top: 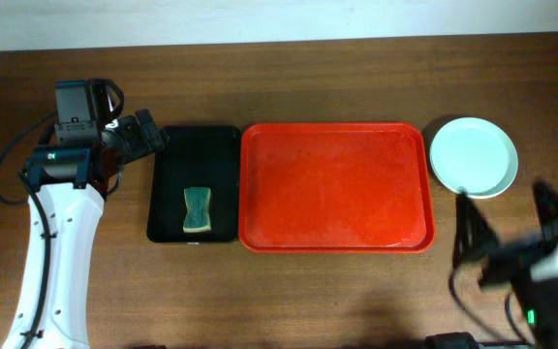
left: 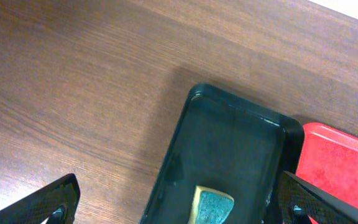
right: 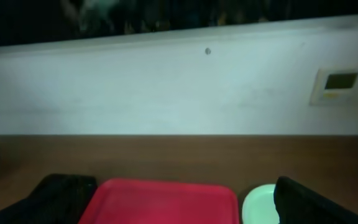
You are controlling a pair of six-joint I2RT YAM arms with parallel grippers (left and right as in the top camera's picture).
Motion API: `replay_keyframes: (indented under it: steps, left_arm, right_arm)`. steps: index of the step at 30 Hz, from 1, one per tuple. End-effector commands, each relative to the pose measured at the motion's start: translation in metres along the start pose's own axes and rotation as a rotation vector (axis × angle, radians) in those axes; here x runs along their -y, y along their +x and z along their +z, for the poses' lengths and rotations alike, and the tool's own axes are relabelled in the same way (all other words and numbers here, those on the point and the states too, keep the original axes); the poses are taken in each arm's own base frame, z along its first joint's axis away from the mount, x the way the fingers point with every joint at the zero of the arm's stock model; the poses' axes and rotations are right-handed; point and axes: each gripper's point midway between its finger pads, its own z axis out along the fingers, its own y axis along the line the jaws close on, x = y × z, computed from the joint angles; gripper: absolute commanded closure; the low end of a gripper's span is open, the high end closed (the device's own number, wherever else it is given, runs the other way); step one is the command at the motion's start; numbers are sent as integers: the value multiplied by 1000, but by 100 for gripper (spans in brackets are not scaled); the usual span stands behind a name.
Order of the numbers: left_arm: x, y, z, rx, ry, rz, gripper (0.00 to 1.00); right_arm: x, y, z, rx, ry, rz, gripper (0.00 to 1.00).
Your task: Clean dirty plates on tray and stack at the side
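Nearest, at the near right corner: right gripper, blurred, fingers spread well apart, clamped on nothing. Found it over bare table, right of the red tray and nearer than the plate. Next in, found that tray flat at mid-table and bare: no plate on it, no smear made out. Noted a smaller black tray just to its left, with a green-and-yellow sponge lying loose in the near half. Farther right, just off the red tray's far right corner, found a pale round plate on the table, clean on top as far as could be told. Looked like the top of a stack, but could not count any beneath.

Judged the task all but finished: nothing on the tray to wipe, sponge lying free, plate set at the side. Perhaps only parking the arms to do.

Right arm: held low, wrist camera aimed level at the far wall, so fingers judged to point away. Left arm: stretched from the near left edge toward the far side, wrist bent right. Left gripper: fingers wide apart, holding nothing, poised at the black tray's far left corner.
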Motion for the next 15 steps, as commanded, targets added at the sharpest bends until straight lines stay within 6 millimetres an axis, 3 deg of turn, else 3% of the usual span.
replay_keyframes:
  steps: [1, 6, 11, 15]
  left_arm:
    - [-3, -2, -1, 6, -9, -14, 1]
    - [-3, -2, -1, 6, -9, -14, 1]
    - [-3, -2, -1, 6, -9, -14, 1]
    - [-3, -2, -1, 6, -9, -14, 1]
  right_arm:
    - [1, 23, -28, 61, -2, -17, 2]
    - [3, 61, -40, 88, -8, -18, 1]
    - [8, 98, -18, 79, -7, -18, 2]
    - [9, 88, 11, 217, -17, -27, 2]
